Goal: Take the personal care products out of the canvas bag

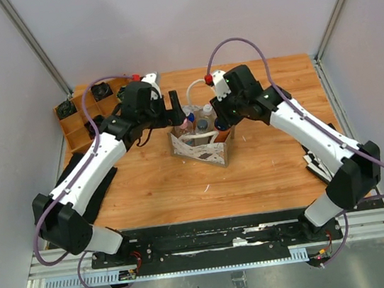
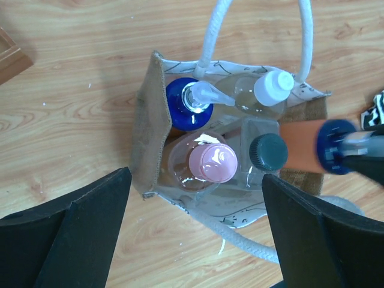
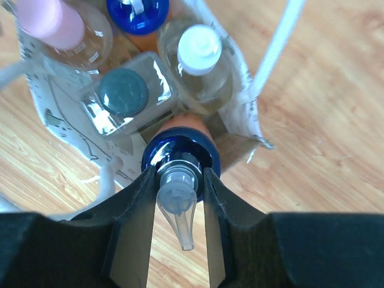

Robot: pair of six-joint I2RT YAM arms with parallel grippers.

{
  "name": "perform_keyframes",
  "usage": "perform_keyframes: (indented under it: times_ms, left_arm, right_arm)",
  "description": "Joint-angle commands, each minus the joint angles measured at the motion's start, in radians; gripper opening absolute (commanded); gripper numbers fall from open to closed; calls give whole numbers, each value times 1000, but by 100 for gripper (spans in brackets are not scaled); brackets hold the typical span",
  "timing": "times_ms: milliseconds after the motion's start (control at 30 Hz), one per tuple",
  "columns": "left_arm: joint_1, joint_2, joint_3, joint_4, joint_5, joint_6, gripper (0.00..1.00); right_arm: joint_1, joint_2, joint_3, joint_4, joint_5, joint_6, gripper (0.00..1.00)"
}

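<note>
The canvas bag (image 1: 203, 149) stands open at mid-table; it also shows in the left wrist view (image 2: 150, 120) and the right wrist view (image 3: 246, 120). My right gripper (image 3: 179, 180) is shut on the pump neck of an orange bottle with a blue cap (image 3: 180, 150), tilted at the bag's right rim (image 2: 303, 146). In the bag stand a clear bottle with a pink cap (image 2: 212, 163), an orange bottle with a blue cap (image 2: 187, 103), a pale bottle with a white cap (image 2: 273, 88) and a clear bottle with a dark cap (image 2: 269, 151). My left gripper (image 2: 195, 228) is open and empty above the bag's edge.
A brown wooden compartment tray (image 1: 78, 120) with small black cloth bundles sits at the back left. Plain black cloth lies at the left (image 1: 98, 189) table edge and black-and-white striped cloth at the right (image 1: 316, 162). The bag's white rope handles (image 2: 306, 36) stick up beside the bottles.
</note>
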Motion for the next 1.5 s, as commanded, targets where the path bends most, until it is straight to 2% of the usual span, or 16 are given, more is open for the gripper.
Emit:
perform_keyframes:
  times_ms: [0, 133, 267, 500, 1000, 1200, 1333, 1467]
  left_arm:
    - [-35, 30, 54, -52, -50, 79, 97]
    - [-61, 48, 61, -79, -90, 95, 96]
    - [-63, 34, 29, -31, -99, 86, 90]
    - [-71, 76, 53, -24, -162, 90, 81]
    - [-125, 151, 124, -64, -179, 96, 64]
    - [-138, 169, 139, -74, -191, 96, 47]
    - [-144, 182, 156, -83, -209, 92, 22]
    - [-146, 188, 168, -91, -208, 95, 5]
  right_arm:
    - [-3, -116, 142, -27, 105, 9, 11]
    - [-37, -151, 207, -63, 134, 12, 10]
    - [-96, -169, 271, -111, 137, 13, 9]
    - [-206, -210, 282, -138, 98, 28, 10]
    - [-362, -288, -111, -3, 37, 96, 12]
    - [-368, -276, -188, 14, 58, 105, 12]
    - [-367, -265, -225, 24, 73, 111, 21]
    - [-367, -260, -263, 30, 71, 122, 23]
